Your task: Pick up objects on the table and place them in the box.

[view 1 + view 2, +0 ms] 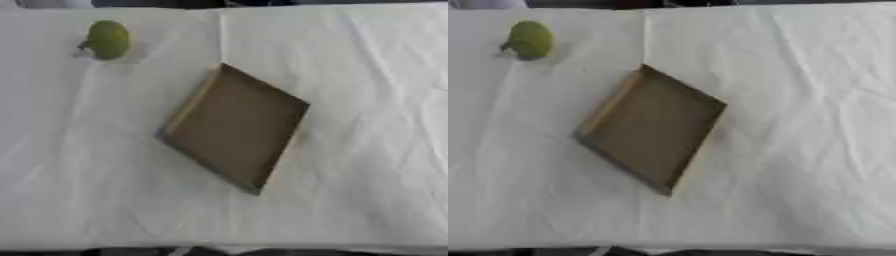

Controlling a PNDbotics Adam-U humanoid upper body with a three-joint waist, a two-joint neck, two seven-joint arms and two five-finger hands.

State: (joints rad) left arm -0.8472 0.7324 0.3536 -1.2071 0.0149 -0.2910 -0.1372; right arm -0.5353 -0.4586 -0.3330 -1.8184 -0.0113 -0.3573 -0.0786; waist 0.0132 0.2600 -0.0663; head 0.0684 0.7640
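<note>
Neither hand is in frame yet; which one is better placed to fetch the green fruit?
Probably the left: the green fruit lies at the far left of the table, left of the open box. Neither hand shows.

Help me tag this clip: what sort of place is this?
Probably a staged test table rather than a home: a wrinkled white cloth covers the table, with only an open shallow cardboard box and one green fruit-like object on it.

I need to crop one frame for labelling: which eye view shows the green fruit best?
The left eye view: the green fruit sits well inside the frame, far left of the cardboard box. The right eye view shows it whole too, but closer to the left edge.
</note>
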